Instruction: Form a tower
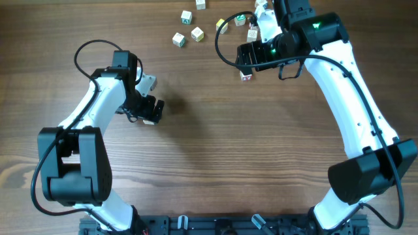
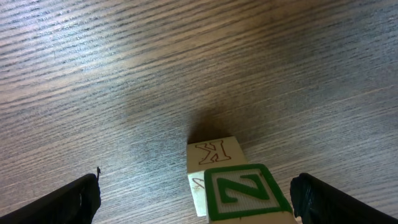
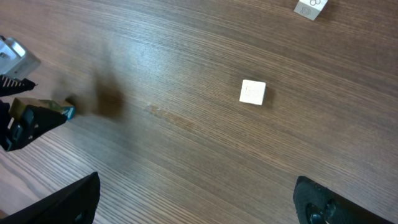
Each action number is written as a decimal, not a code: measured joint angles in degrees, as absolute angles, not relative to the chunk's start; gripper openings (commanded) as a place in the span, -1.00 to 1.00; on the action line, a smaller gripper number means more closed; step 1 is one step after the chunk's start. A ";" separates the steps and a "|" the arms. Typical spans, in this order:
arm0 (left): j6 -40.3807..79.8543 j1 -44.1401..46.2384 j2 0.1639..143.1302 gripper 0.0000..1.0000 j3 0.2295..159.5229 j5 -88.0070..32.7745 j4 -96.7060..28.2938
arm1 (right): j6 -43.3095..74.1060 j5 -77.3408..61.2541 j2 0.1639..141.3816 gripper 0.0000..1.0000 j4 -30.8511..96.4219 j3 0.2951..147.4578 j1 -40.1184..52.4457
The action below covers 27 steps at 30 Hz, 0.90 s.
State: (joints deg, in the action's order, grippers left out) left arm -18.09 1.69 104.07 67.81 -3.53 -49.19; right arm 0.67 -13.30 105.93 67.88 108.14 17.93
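In the left wrist view a small tower (image 2: 233, 186) stands on the wooden table. Its top cube has a green N face (image 2: 239, 190) and rests on a pale cube marked K (image 2: 214, 154). My left gripper (image 2: 196, 199) is open, and the tower stands between its black fingers (image 2: 74, 200), nearer the right one and touching neither. From overhead the left gripper (image 1: 153, 109) covers the tower. My right gripper (image 1: 249, 59) hangs open over the far right of the table with nothing between its fingers (image 3: 68, 202). A lone pale cube (image 3: 252, 92) lies beyond it.
Several loose letter cubes are scattered along the far edge (image 1: 187, 16) (image 1: 179, 40) (image 1: 197, 34) (image 1: 222, 26). One small cube (image 1: 246, 76) lies just below the right gripper. Another cube (image 3: 310, 7) shows at the top of the right wrist view.
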 measured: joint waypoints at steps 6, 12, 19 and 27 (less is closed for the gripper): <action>-18.06 1.69 104.07 1.00 67.81 -3.51 -48.97 | 0.67 -13.30 105.93 0.99 67.85 108.14 17.93; -18.06 1.69 104.07 1.00 67.81 -3.53 -48.56 | 0.67 -13.30 105.93 0.99 67.72 108.14 17.93; -18.06 1.69 104.07 1.00 67.81 -3.86 -48.56 | 0.67 -13.30 105.93 0.99 67.72 108.14 17.93; -17.74 1.69 104.07 0.71 65.19 -4.19 -46.22 | 0.67 -13.30 105.93 1.00 67.70 108.14 17.93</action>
